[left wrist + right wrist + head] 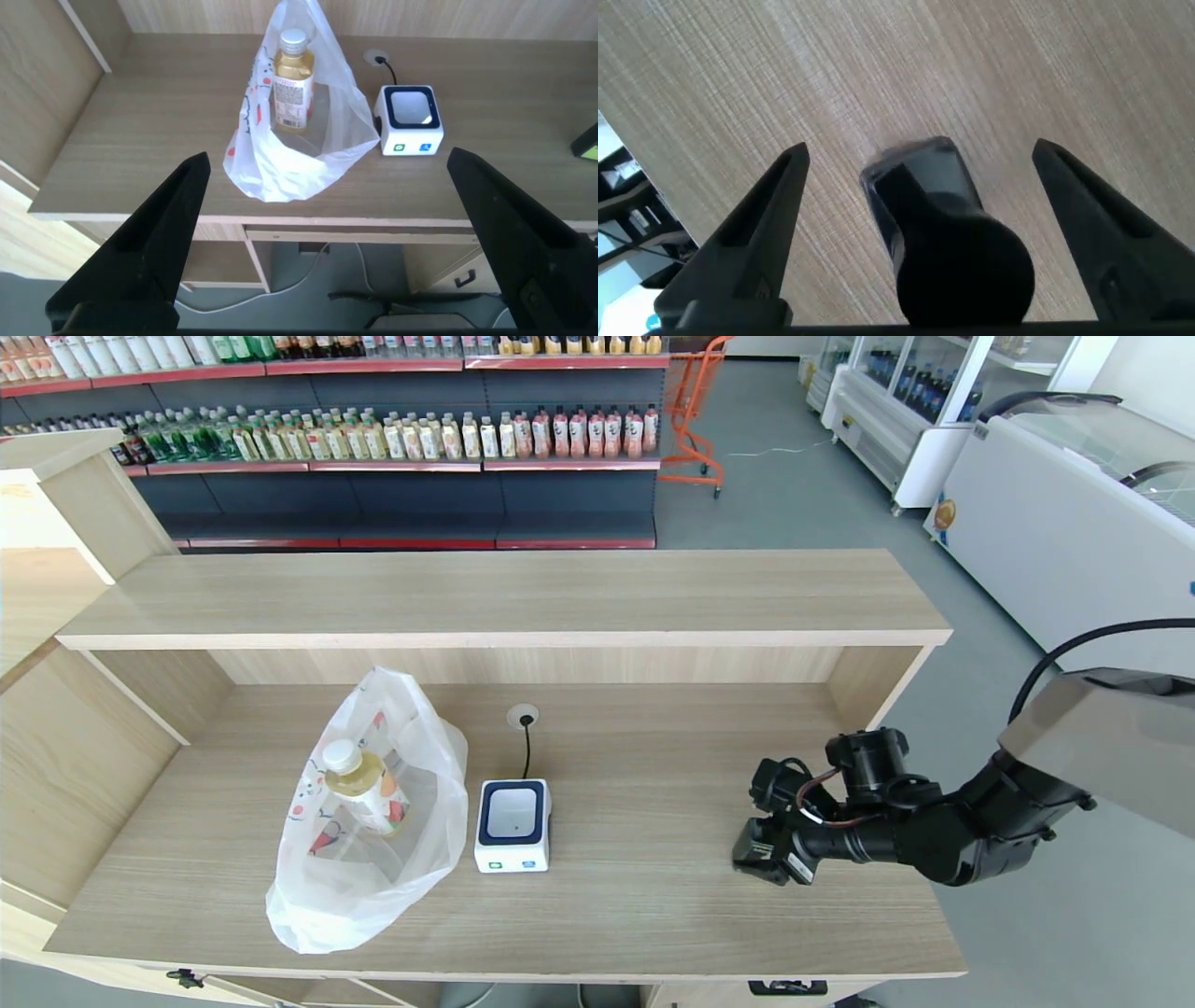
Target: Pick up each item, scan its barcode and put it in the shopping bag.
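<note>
A white plastic shopping bag [317,905] is sitting on the left of the wooden counter [653,896]. It is holding a yellow-drink bottle [362,787] whose label print is too small to read. A white scanner [513,824] is sitting just beside the bag. The right gripper [920,149] is hovering over a dark item on the counter near the right edge, well apart from the bag, fingers spread wide and gripping nothing. The left gripper [327,161] is gaping wide and empty off the near edge, facing the bag.

I see the shopping bag [366,859] slumped on the wooden counter [653,905], with a white-capped bottle [364,789] tilted inside it; the scanner [513,825] sits just beside the bag, to its right; its cable [527,747] runs back to a grommet [522,715]; my right gripper [761,854] hangs low over the counter, well apart from the scanner.
</note>
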Motion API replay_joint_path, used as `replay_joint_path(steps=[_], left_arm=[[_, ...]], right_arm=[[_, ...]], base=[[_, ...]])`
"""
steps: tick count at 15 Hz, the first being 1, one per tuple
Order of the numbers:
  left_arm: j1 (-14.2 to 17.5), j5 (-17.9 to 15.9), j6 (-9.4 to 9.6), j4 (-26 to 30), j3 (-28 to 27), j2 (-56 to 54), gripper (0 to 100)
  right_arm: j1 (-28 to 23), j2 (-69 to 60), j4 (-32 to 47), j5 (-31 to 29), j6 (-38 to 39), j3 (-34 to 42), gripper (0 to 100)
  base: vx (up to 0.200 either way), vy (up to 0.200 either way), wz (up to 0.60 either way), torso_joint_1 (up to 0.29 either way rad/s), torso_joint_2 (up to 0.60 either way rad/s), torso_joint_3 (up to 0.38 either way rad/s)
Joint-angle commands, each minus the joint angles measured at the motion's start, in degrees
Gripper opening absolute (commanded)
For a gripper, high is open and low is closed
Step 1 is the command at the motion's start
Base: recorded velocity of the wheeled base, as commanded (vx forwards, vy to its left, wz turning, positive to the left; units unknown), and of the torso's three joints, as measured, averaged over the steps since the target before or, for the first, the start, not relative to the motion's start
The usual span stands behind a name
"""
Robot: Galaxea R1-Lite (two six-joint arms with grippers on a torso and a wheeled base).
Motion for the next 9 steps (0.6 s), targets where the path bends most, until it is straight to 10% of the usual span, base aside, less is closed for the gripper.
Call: replay_joint_path(steps=[1, 9], left_arm=[[0.0, -0.02, -0.02, -0.01, 0.01, -0.02, 100], [0.0, 0.07, -0.02, -0.01, 0.01, -0.02, 100]], right_arm=[[1.32, 3.71, -1.63, -0.07, -0.02, -1.8, 0], [-0.35, -7.63, -9.1, -0.07, 9.12, 8.3, 0]], base=[[0.0, 0.0, 0.0, 0.0, 0.0, 0.0], [0.0, 0.0, 0.0, 0.0, 0.0, 0.0]])
